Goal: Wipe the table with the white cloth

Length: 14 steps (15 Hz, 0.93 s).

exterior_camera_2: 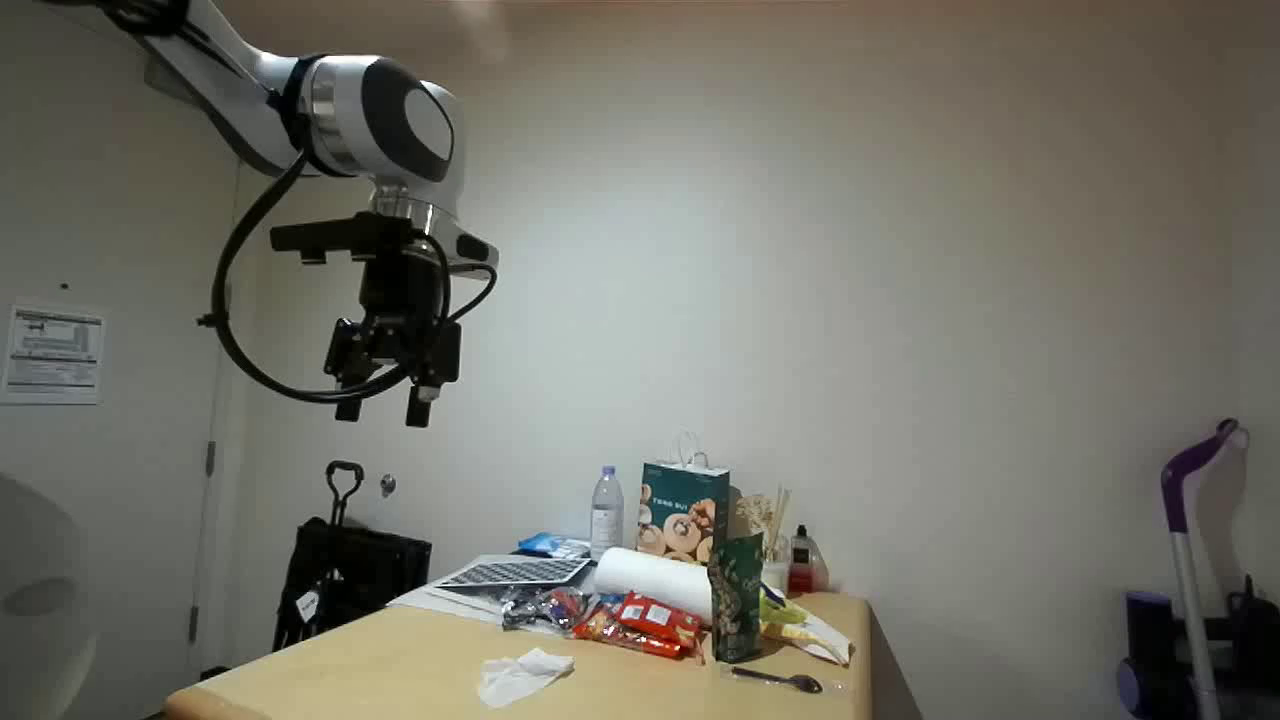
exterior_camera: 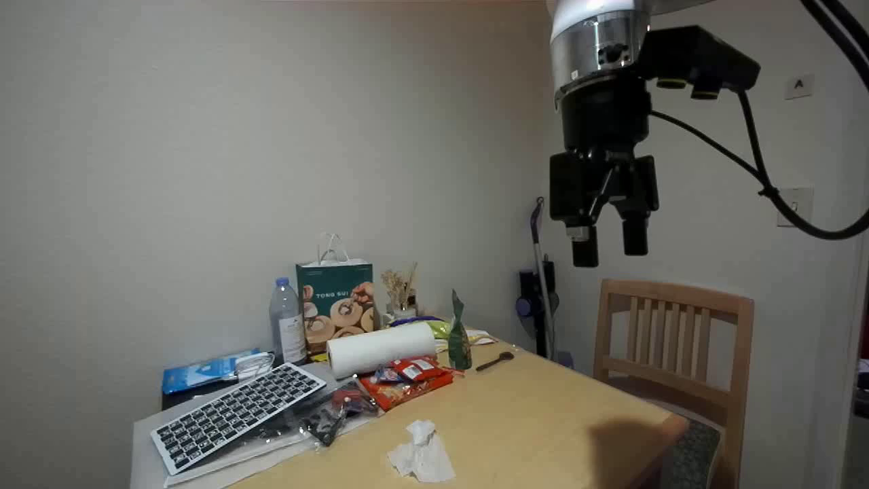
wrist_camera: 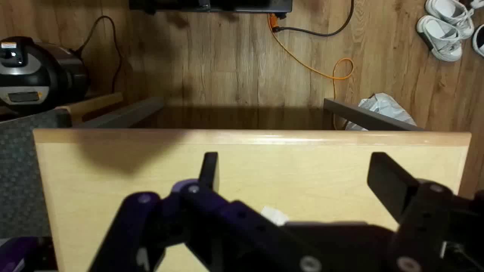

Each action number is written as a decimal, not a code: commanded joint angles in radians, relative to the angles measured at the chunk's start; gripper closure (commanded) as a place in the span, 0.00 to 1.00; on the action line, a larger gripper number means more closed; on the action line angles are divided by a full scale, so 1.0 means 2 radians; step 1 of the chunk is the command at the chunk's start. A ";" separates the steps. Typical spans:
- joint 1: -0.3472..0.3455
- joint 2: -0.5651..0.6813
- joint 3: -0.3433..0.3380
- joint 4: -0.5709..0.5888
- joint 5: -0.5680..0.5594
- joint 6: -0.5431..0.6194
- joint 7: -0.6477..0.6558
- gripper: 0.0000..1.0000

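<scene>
A: Loc. of the white cloth [exterior_camera: 422, 454], pls?

B: It's lying crumpled on the table [exterior_camera: 543, 428], showing in both exterior views, w/ bare wood surrounding it.

A: Cond. of the gripper [exterior_camera: 610, 246]?

B: Hanging high & pointing down, well apart from the cloth. Its fingers [exterior_camera: 585, 250] are standing wide apart, gripping nothing. In wrist view the table is showing btw. them, & only a scrap of cloth is peeking past the gripper's body.

A: Items adj. to cloth?

B: Red packets [exterior_camera: 417, 370] are lying near it, one resting on another. A clear plastic bag [exterior_camera: 339, 411] is lying beside them, exact contents unclear. A keyboard [exterior_camera: 237, 415] is sitting tilted past the bag; what's propping it, can't tell.

A: Farther back?

B: A paper towel roll [exterior_camera: 380, 348] is lying on its side behind the packets. A green pouch [exterior_camera: 459, 346] is standing upright nr. the roll's end; a dark spoon [exterior_camera: 495, 361] is lying by the pouch's base. A bottle [exterior_camera: 290, 326] w/ a blue cap is standing beside a paper bag [exterior_camera: 336, 302] marked "TONG SUI", & dried stems [exterior_camera: 399, 291] are rising next to that bag.

A: Off the table?

B: A slatted wooden chair [exterior_camera: 675, 296] is standing by it, a stick vacuum [exterior_camera_2: 1192, 610] is standing at the wall [exterior_camera_2: 900, 250], &, per wrist view, white shoes [wrist_camera: 440, 37] are sitting on the floor [wrist_camera: 227, 56].
</scene>
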<state>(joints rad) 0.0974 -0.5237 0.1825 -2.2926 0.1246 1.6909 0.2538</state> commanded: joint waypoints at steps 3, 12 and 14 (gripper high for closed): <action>0.001 0.000 -0.001 0.001 0.000 -0.001 0.000 0.00; 0.004 0.090 0.029 0.038 -0.009 0.017 0.020 0.00; 0.007 0.127 0.040 0.056 -0.014 0.026 0.033 0.00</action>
<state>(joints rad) 0.0984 -0.3927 0.2361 -2.2519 0.1221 1.7251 0.2636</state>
